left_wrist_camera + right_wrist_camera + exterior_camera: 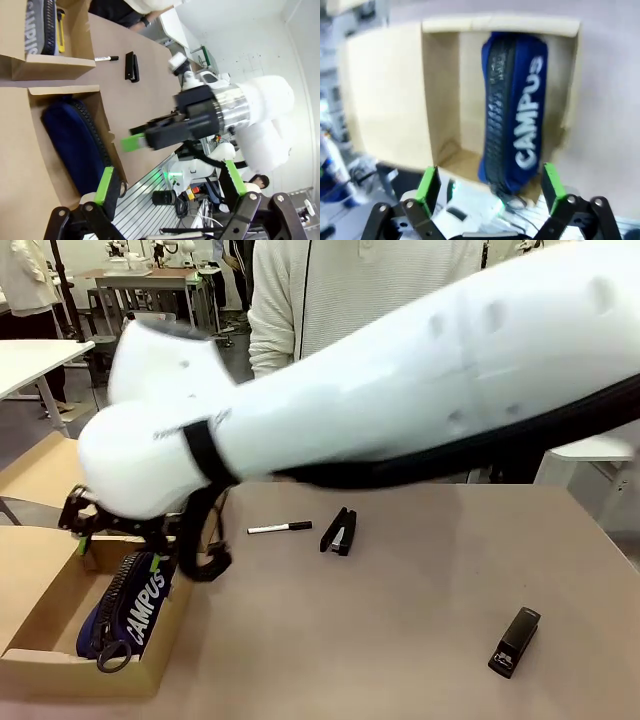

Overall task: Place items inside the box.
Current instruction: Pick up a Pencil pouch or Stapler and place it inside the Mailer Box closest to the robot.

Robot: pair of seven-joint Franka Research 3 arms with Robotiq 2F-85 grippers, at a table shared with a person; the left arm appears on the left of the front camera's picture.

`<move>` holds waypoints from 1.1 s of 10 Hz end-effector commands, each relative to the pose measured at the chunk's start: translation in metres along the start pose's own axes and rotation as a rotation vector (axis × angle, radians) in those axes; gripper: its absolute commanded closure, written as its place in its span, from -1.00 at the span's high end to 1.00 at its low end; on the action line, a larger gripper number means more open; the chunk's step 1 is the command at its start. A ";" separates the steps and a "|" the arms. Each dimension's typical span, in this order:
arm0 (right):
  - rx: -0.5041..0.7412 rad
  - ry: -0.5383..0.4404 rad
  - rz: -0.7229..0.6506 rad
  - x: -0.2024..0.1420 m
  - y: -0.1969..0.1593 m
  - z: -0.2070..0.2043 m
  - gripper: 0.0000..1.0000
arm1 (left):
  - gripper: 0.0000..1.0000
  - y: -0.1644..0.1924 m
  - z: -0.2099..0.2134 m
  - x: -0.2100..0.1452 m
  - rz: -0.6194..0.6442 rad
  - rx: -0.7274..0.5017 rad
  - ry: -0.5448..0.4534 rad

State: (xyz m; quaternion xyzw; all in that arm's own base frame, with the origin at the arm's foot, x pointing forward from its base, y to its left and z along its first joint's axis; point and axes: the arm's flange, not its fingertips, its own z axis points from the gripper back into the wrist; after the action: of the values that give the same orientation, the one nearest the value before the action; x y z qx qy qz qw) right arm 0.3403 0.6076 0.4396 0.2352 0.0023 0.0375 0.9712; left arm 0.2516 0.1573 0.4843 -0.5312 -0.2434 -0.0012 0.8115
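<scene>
My right arm reaches across the front view to the cardboard box (60, 665) at the lower left. Its gripper (135, 545) hangs open just above the navy "CAMPUS" pouch (125, 610) lying in the box. Looking down from the right wrist, the open fingers (489, 185) straddle nothing, with the pouch (517, 105) below. On the table lie a black marker (280, 528) and two black staplers (340, 532) (515, 642). My left gripper (169, 182) is open and empty, looking sideways at the right gripper (145, 135). A grey pouch (42, 25) and a yellow knife (60, 37) lie in a further cardboard compartment.
A person in a white sweater (340, 290) stands at the far side. A cardboard flap (40, 470) rises behind the box. The bulky white right arm (400, 390) blocks much of the front view. Bare tabletop (400, 620) lies between the staplers.
</scene>
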 end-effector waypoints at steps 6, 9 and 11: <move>0.106 0.016 0.193 -0.053 -0.143 0.099 1.00 | 1.00 -0.001 0.000 0.001 -0.001 -0.010 -0.014; 0.178 0.053 0.250 -0.063 -0.181 0.122 1.00 | 1.00 -0.001 0.000 0.001 -0.001 -0.010 -0.014; 0.415 0.048 0.194 -0.059 -0.243 0.193 1.00 | 1.00 -0.001 0.000 0.001 -0.001 -0.010 -0.014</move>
State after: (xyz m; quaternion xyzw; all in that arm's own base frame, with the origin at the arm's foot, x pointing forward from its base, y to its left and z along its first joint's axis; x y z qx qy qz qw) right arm 0.3057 0.3587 0.4886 0.3691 -0.0065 0.1402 0.9187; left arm 0.2517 0.1574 0.4842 -0.5314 -0.2436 -0.0010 0.8114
